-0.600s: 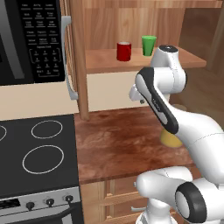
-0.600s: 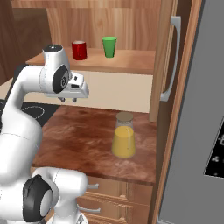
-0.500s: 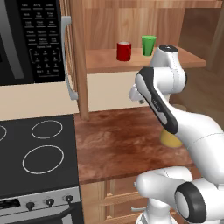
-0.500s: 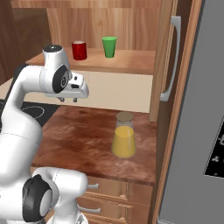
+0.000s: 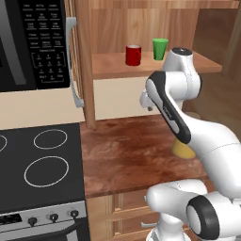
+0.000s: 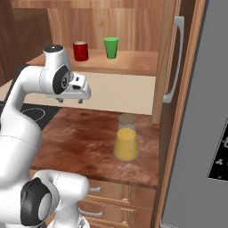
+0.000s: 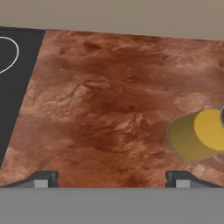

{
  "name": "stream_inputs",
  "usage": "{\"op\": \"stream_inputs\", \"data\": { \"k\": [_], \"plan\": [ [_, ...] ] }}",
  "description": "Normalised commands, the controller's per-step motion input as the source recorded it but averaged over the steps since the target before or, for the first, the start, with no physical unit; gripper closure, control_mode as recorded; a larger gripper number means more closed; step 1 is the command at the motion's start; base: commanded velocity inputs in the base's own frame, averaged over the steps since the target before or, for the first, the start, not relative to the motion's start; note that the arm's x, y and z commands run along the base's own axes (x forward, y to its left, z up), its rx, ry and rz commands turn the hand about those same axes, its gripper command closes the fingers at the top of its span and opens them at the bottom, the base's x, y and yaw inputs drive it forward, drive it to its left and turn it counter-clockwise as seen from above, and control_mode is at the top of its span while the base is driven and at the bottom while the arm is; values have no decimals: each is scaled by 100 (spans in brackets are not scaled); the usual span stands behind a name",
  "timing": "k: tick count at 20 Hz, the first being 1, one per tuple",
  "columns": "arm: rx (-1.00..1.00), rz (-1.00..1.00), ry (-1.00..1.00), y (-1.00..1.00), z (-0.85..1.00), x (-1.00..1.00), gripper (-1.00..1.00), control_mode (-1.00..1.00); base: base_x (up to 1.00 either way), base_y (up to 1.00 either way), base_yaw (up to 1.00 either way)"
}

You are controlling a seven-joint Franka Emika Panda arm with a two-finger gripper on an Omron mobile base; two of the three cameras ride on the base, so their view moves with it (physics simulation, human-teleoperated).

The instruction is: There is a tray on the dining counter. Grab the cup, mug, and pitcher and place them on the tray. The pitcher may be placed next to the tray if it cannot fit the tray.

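Gripper (image 7: 112, 177) is hanging above the countertop (image 7: 105, 105), fingers spread wide (holding nothing), pitcher (image 7: 197, 133) lying right of them.

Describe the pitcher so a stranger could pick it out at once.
Start at the reddish wood countertop beside the black stovetop. The pitcher stands alone on its right side, below the shelf holding the red mug and green cup. It alone is clear glass, yellow-orange below a narrower neck.
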Motion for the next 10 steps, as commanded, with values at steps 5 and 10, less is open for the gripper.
{"op": "stream_inputs", "data": {
  "k": [5, 10],
  "plan": [
    [0, -12, -8, -15, 31, -3, -100, -100, 0, 0, 0],
    [0, -14, -14, -21, 42, -11, -100, -100, 0, 0, 0]
  ]
}}
